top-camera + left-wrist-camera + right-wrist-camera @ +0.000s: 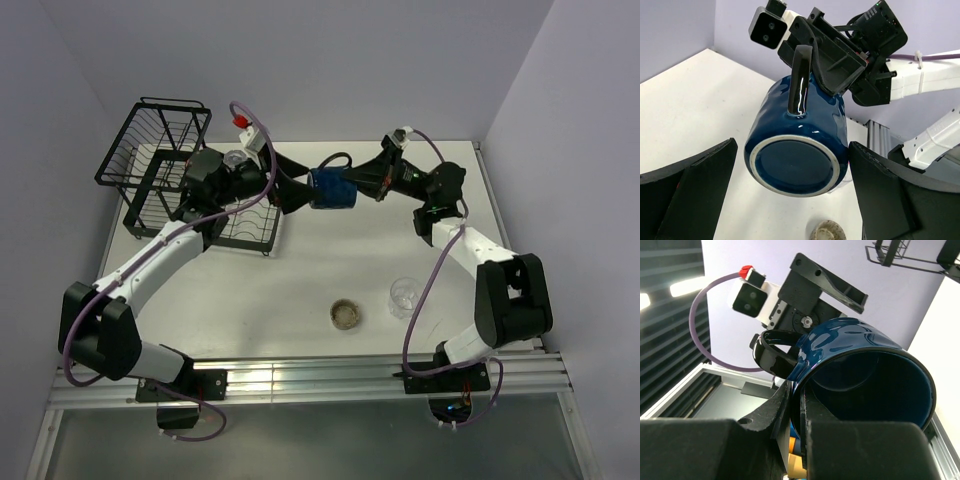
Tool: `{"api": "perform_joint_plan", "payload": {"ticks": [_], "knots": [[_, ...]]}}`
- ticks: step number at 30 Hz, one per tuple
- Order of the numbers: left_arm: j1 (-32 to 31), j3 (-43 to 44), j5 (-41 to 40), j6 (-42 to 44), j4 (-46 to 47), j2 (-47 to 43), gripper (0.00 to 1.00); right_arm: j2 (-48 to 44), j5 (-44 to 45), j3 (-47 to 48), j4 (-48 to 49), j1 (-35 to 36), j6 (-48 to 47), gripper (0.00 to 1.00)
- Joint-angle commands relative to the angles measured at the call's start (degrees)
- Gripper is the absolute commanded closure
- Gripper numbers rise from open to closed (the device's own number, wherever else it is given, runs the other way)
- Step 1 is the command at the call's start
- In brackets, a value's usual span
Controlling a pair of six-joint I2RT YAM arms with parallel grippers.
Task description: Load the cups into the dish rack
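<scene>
One dark blue mug [795, 145], rim pinched by right fingers [775, 415], between wide-open left fingers [695, 185] (empty).

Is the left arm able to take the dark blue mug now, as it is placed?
Probably yes. The left pincer is open and faces the dark blue mug at its base, with nothing between them. The right pincer holds it only at the rim.

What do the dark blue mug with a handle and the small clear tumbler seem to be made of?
Dark blue mug with a handle: probably glazed ceramic; glossy highlights, pale unglazed foot ring. Small clear tumbler: likely glass, possibly clear plastic; the table shows through.
</scene>
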Motion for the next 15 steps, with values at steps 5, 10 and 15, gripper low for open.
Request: {"api": "perform_joint_plan", "payload": {"ticks": [5,10,15], "knots": [[2.3,3.0,-0.7,2.9,-0.6,2.6,0.01,-0.7,-6.0,3.6,5.1,0.5,1.8,1.0],[2.1,4.2,2.7,2.5,-0.8,4.5,0.01,-0.1,-5.9,4.4,5.1,0.6,2.1,1.0],[1.2,7.1,4.5,5.9,-7.2,6.7,0.01,0.4,-5.6,5.6,5.1,1.1,2.5,1.0]]}}
